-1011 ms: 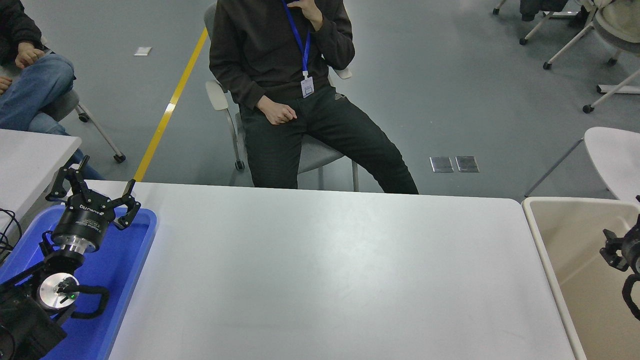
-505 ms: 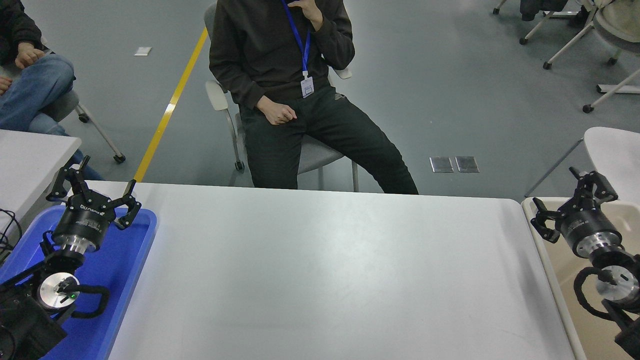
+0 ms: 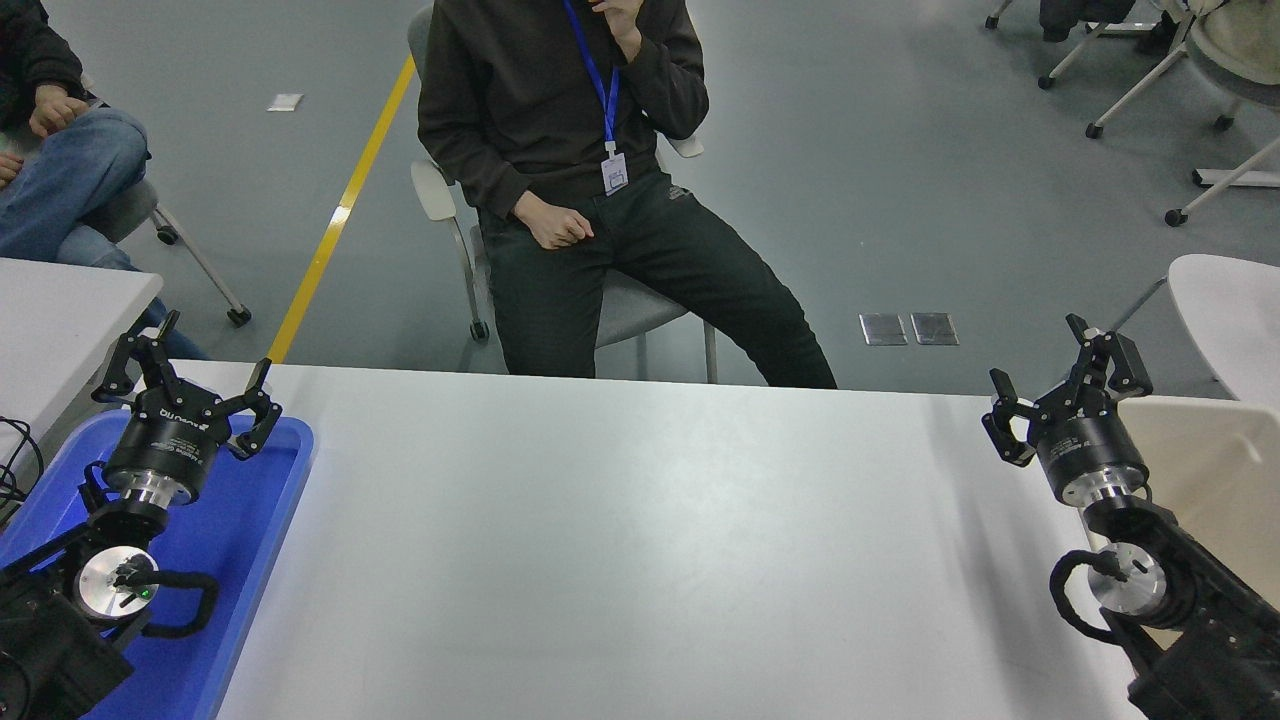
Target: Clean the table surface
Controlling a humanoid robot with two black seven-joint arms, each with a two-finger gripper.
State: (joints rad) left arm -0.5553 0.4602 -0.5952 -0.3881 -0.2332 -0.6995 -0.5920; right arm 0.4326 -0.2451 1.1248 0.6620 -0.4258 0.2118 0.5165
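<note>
Across the middle and lower part of the frame lies the white desk surface (image 3: 640, 540), its far edge running just below the seated person's (image 3: 560, 150) knees. At the lower left, the left end effector (image 3: 185, 375) hangs over the blue tray (image 3: 255, 530), fingers spread apart and gripping nothing, with its black arm entering from the bottom left corner. At the right side of the frame, the right end effector (image 3: 1060, 375) sits above the desk's far right corner, its 3 fingers splayed wide and empty, pointing toward the top of the frame; its arm comes in from the lower right corner. Just beside it, at the right edge, is a beige bin (image 3: 1220, 470), partly covered by that arm. A smaller white table (image 3: 60, 310) shows at the left edge, above the tray. A second person (image 3: 60, 170) in blue jeans sits at the upper left, and a yellow floor line (image 3: 340, 215) runs diagonally between the 2 people.
</note>
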